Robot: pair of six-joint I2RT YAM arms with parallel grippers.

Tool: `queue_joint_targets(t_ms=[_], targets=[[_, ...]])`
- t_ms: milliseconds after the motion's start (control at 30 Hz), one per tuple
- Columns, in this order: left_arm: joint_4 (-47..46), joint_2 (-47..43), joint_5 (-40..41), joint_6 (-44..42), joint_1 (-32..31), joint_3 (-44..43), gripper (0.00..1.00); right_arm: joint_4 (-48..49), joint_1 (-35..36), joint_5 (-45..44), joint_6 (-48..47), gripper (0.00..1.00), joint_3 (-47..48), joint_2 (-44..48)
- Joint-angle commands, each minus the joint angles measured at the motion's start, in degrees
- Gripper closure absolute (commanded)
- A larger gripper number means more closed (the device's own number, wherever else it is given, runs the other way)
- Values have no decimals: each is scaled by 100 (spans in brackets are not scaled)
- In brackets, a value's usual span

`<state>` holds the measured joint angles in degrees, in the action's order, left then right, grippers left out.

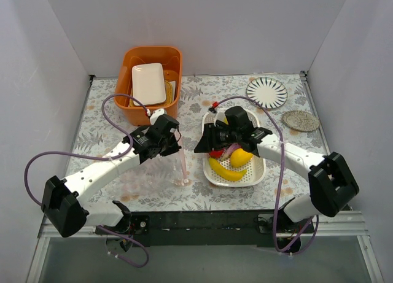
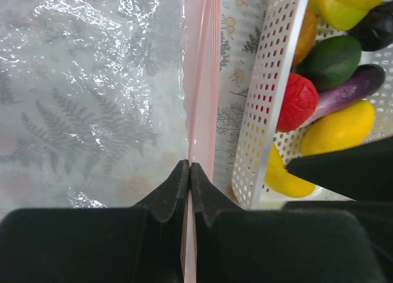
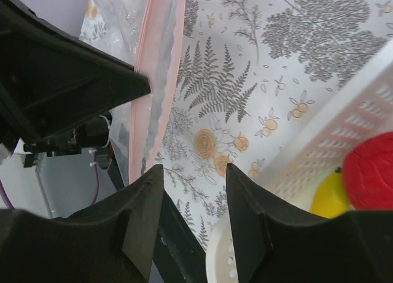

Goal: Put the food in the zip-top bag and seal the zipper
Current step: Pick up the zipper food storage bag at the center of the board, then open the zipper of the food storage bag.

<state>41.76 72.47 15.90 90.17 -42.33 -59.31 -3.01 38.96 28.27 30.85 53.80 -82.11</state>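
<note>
The clear zip-top bag (image 1: 150, 175) is held up left of the white perforated basket (image 1: 255, 175). Its pink zipper (image 1: 183, 166) runs along the edge nearest the basket. My left gripper (image 1: 177, 143) is shut on the zipper (image 2: 199, 80), with the crinkly bag (image 2: 92, 111) to its left. The food lies in the basket (image 2: 264, 111): a red fruit (image 2: 299, 102), a purple eggplant (image 2: 353, 86), a green piece (image 2: 331, 61), a yellow piece (image 2: 338, 129) and a banana (image 2: 285, 180). My right gripper (image 1: 204, 145) is open and empty (image 3: 195, 169) above the basket's left rim (image 3: 344, 142), near the zipper (image 3: 156, 80).
An orange bin (image 1: 136, 108) holding a white rectangular plate (image 1: 148, 83) stands at the back left. A striped round plate (image 1: 266, 91) and a grey coaster (image 1: 300, 120) sit at the back right. White walls close in both sides and the back.
</note>
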Motion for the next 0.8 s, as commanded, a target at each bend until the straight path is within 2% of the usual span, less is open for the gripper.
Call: queue_joint_targets(t_ms=[0, 400, 500, 633, 667, 700, 767], targets=[[-299, -277, -315, -246, 14, 7, 100, 845, 191, 73, 342, 46, 368, -332], [-484, -426, -518, -298, 23, 183, 100, 1101, 454, 30, 475, 46, 746, -956], [-467, -470, -509, -325, 23, 157, 100, 1013, 481, -146, 422, 53, 781, -1097], [-467, -540, -535, -342, 23, 156, 100, 1030, 481, -164, 413, 56, 799, -1229], [-467, -558, -544, -360, 23, 165, 100, 1047, 481, -164, 422, 59, 799, -1255], [-475, -567, -553, -369, 23, 165, 100, 1065, 481, -182, 422, 68, 807, -1299], [-458, -611, -536, -377, 23, 165, 100, 1083, 481, -217, 422, 78, 799, -1325]])
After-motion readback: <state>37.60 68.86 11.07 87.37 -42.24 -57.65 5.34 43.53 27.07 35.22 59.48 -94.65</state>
